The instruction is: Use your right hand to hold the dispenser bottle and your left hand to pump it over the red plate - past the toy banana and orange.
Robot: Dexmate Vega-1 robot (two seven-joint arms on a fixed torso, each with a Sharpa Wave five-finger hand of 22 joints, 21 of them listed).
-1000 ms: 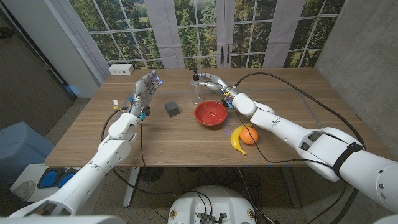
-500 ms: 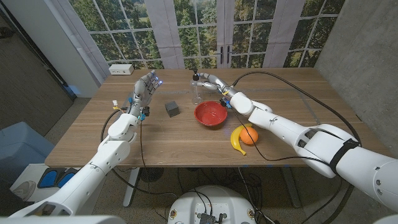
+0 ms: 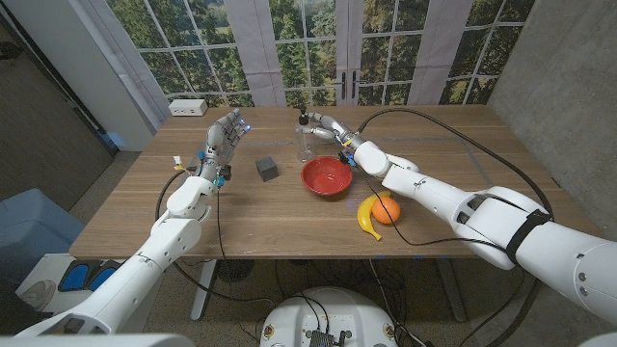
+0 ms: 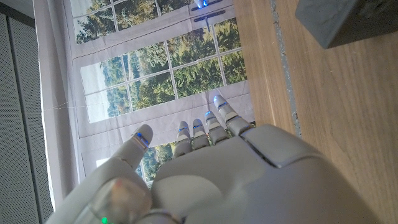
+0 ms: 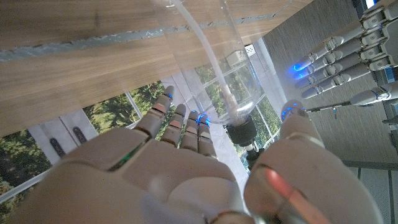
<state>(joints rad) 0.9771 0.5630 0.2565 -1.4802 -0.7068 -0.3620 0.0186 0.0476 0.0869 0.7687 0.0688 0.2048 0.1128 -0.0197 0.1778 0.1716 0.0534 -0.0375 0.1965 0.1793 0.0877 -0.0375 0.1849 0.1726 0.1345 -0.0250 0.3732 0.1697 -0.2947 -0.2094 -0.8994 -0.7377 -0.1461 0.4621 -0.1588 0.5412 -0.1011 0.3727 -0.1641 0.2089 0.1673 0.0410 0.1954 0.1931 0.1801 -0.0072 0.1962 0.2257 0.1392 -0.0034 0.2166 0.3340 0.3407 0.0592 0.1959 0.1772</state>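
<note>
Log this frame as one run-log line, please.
right hand: around dispenser bottle, grip unclear | left hand: raised, open, off the pump | red bowl: beside bottle | phase: pre-pump

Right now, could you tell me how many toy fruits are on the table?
2. The toy banana and the orange lie touching each other near the table's front edge, on the robot's right of the red bowl. Nothing suggests more are hidden.
</note>
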